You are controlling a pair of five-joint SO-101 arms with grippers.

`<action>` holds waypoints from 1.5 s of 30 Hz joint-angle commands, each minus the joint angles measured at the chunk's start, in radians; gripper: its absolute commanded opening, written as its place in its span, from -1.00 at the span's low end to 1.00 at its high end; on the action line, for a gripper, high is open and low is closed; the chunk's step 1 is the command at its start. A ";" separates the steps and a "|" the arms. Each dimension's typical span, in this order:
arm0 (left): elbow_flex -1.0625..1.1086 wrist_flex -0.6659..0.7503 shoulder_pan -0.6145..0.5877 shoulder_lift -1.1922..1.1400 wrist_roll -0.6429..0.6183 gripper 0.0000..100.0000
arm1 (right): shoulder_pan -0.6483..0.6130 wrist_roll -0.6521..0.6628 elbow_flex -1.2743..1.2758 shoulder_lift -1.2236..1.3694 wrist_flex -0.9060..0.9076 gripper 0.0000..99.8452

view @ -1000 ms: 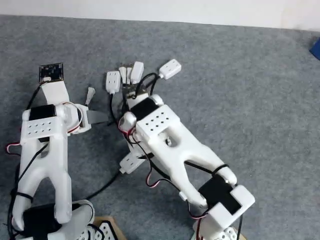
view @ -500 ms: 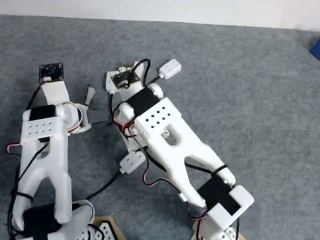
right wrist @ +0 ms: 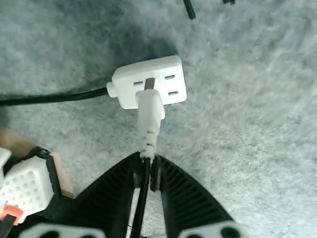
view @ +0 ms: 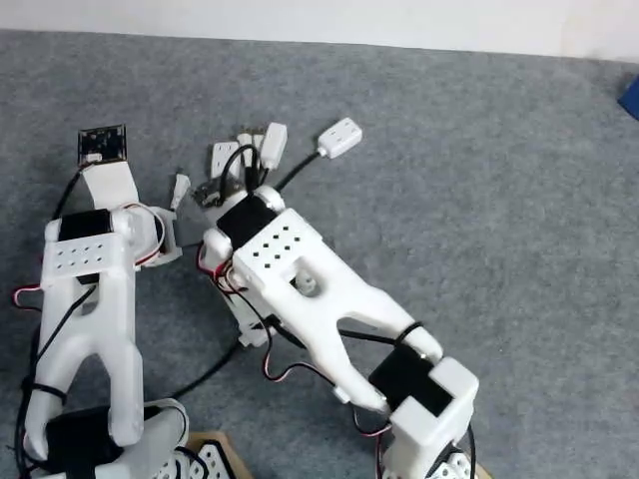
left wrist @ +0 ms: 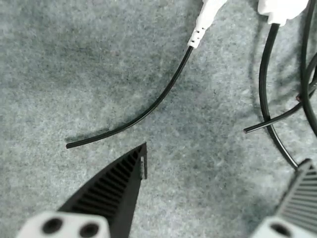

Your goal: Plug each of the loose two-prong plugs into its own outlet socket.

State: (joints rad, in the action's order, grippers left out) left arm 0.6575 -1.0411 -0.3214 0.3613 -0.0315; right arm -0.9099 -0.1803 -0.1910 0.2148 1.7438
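Grey carpet covers the table under me, with a pale wall strip along its far edge. Both of my white plastic arms lie over it: my left arm on the left side and my right arm stretched diagonally across the middle. Beyond my right wrist several white outlet pieces sit in a loose cluster. One of them, a white oblong socket block, lies off to the right of the group on its own black lead.

My right gripper is pinched together on a thin black cord, just behind the strain relief of a white two-prong plug. The plug's nose touches the slotted face of a white rectangular outlet socket, which lies flat on the carpet with a thick black cable leaving one end. From this angle I cannot tell whether the prongs are seated in the slots or only resting against them. A wooden base carrying a white breadboard sits just beside that gripper.

My left gripper hovers over the carpet with its black ribbed fingers well apart. Near it lies a loose white plug, and its slim black lead curves across the carpet to a cut end.
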 commanded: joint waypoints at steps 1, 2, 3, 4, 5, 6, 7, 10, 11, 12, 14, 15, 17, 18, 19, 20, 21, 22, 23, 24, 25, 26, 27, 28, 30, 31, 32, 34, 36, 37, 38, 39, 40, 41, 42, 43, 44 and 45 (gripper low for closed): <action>-0.005 0.020 -0.007 0.008 -0.011 -0.14 | 0.018 0.014 0.001 -0.016 0.019 -0.99; -0.005 0.020 -0.007 0.008 -0.011 -0.14 | 0.021 0.014 -0.001 -0.016 0.019 -0.99; -0.005 0.020 -0.007 0.008 -0.011 -0.14 | 0.025 0.014 0.001 -0.016 0.019 -0.99; -0.005 0.020 -0.007 0.008 -0.011 -0.14 | 0.035 0.017 0.007 -0.016 0.019 -0.99; -0.005 0.020 -0.007 0.008 -0.011 -0.14 | 0.042 0.018 0.008 -0.016 0.021 -0.99; -0.005 0.020 -0.007 0.008 -0.011 -0.14 | 0.048 0.018 0.008 -0.016 0.021 -0.99; -0.005 0.020 -0.007 0.008 -0.011 -0.14 | 0.062 0.020 0.008 -0.018 0.021 -0.99; -0.005 0.020 -0.007 0.008 -0.011 -0.14 | 0.084 0.020 0.010 -0.019 0.021 -0.99; -0.005 0.020 -0.007 0.008 -0.011 -0.14 | 0.084 0.020 0.010 -0.019 0.021 -0.99; -0.005 0.020 -0.007 0.008 -0.011 -0.14 | 0.084 0.020 0.010 -0.019 0.022 -0.99; -0.005 0.020 -0.007 0.008 -0.011 -0.14 | 0.077 0.020 0.010 -0.019 0.022 -0.99; -0.005 0.020 -0.007 0.008 -0.011 -0.14 | 0.077 0.020 0.012 -0.018 0.022 -0.99; -0.005 0.020 -0.007 0.008 -0.011 -0.14 | 0.077 0.021 0.024 -0.013 0.022 -0.99; -0.005 0.020 -0.007 0.008 -0.011 -0.14 | 0.077 0.021 0.041 -0.015 0.021 -0.99; -0.005 0.020 -0.007 0.008 -0.011 -0.14 | 0.076 0.021 0.054 -0.016 0.021 -0.99; -0.005 0.020 -0.007 0.008 -0.011 -0.14 | 0.073 0.021 0.062 -0.015 0.021 -0.99; -0.005 0.020 -0.007 0.008 -0.011 -0.14 | 0.073 0.021 0.065 -0.013 0.019 -0.99; -0.005 0.020 -0.007 0.008 -0.011 -0.14 | 0.071 0.021 0.065 -0.012 0.019 -0.99; -0.005 0.020 -0.007 0.008 -0.011 -0.14 | 0.068 0.021 0.065 -0.012 0.019 -0.99; -0.005 0.020 -0.007 0.008 -0.011 -0.14 | 0.065 0.021 0.065 -0.012 0.018 -0.99; -0.005 0.020 -0.007 0.008 -0.011 -0.14 | 0.059 0.021 0.064 -0.012 0.018 -0.99; -0.005 0.020 -0.007 0.008 -0.011 -0.14 | 0.058 0.021 0.064 -0.010 0.016 -0.99; -0.005 0.020 -0.007 0.008 -0.011 -0.14 | 0.054 0.021 0.064 -0.010 0.016 -0.99; -0.005 0.020 -0.007 0.008 -0.011 -0.14 | 0.050 0.023 0.064 -0.010 0.016 -0.99; -0.005 0.020 -0.007 0.008 -0.011 -0.14 | 0.050 0.023 0.064 -0.008 0.016 -0.99; -0.005 0.020 -0.007 0.008 -0.011 -0.14 | 0.051 0.025 0.064 -0.008 0.015 -0.99; -0.005 0.020 -0.007 0.008 -0.011 -0.14 | 0.051 0.037 0.064 -0.008 0.015 -0.99; -0.005 0.020 -0.007 0.008 -0.011 -0.14 | 0.051 0.048 0.064 -0.007 0.015 -0.99; -0.004 0.020 -0.007 0.008 -0.011 -0.14 | 0.051 0.051 0.064 0.004 0.002 -0.99; -0.004 0.018 -0.007 0.008 -0.011 -0.14 | 0.053 0.060 0.064 0.018 -0.002 -0.99; -0.004 0.017 -0.007 0.008 -0.011 -0.14 | 0.053 0.077 0.064 0.041 -0.008 -0.99; -0.004 0.017 -0.007 0.008 -0.011 -0.14 | 0.053 0.089 0.062 0.065 -0.013 -0.99; -0.002 0.017 -0.007 0.007 -0.011 -0.14 | 0.053 0.103 0.051 0.096 -0.019 -0.99; 0.005 0.021 -0.007 0.007 -0.011 -0.14 | 0.056 0.107 0.027 0.127 -0.021 -0.99; 0.012 0.021 -0.005 0.008 -0.011 -0.14 | 0.058 0.107 -0.007 0.159 -0.022 -0.99; 0.016 0.023 -0.004 0.008 -0.011 -0.14 | 0.067 0.115 -0.053 0.189 -0.019 -0.99; 0.019 0.025 -0.004 0.008 -0.011 -0.14 | 0.074 0.124 -0.099 0.217 -0.016 -0.99; 0.021 0.035 -0.005 0.008 -0.011 -0.14 | 0.081 0.130 -0.148 0.246 -0.007 -0.99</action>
State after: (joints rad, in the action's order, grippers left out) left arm 0.6774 -1.0411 -0.3214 0.3613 -0.0315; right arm -0.8485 -0.0729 -0.2018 0.4281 1.7269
